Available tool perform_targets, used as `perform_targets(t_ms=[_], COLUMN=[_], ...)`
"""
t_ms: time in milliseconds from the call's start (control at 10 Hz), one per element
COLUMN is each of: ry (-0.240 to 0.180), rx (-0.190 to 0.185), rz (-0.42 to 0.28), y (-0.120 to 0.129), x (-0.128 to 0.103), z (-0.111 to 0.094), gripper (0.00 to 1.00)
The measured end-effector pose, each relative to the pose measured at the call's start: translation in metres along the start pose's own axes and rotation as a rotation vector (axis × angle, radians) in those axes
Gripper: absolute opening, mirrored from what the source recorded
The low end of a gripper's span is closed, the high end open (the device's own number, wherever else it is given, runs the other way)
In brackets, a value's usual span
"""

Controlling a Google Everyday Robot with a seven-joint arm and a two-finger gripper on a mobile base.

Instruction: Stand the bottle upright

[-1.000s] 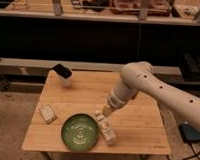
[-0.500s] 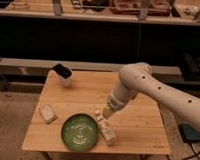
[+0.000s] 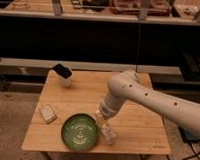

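Note:
The small cream-white bottle (image 3: 108,133) lies on its side on the wooden table (image 3: 136,128), just right of the green plate (image 3: 80,132). My gripper (image 3: 101,116) hangs at the end of the white arm (image 3: 142,99) that reaches in from the right. It sits well above the table, in view just above and left of the bottle's upper end. The bottle's far end is partly hidden by the gripper.
A flat whitish block (image 3: 48,113) lies at the table's left. A white cup with a black top (image 3: 63,73) stands tilted at the back left corner. Dark shelving runs behind the table. A blue object (image 3: 191,134) sits on the floor at the right.
The arm's elbow has shifted slightly left and down. The gripper stays by the bottle's upper end, and the bottle still lies in the same place.

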Motion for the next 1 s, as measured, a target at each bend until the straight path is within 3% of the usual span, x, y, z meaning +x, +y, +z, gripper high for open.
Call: perform_targets(t_ms=[500, 700, 800, 1000], ry=[-0.013, -0.018, -0.018, -0.017], rx=[-0.039, -0.051, -0.055, -0.067], rz=[0.055, 0.089, 0.106, 0.132], y=[0.016, 0.028, 0.034, 0.045], x=[-0.004, -0.008, -0.01, -0.012], z=[0.016, 0.023, 0.026, 0.027], gripper=[0.36, 0.24, 0.24, 0.43])
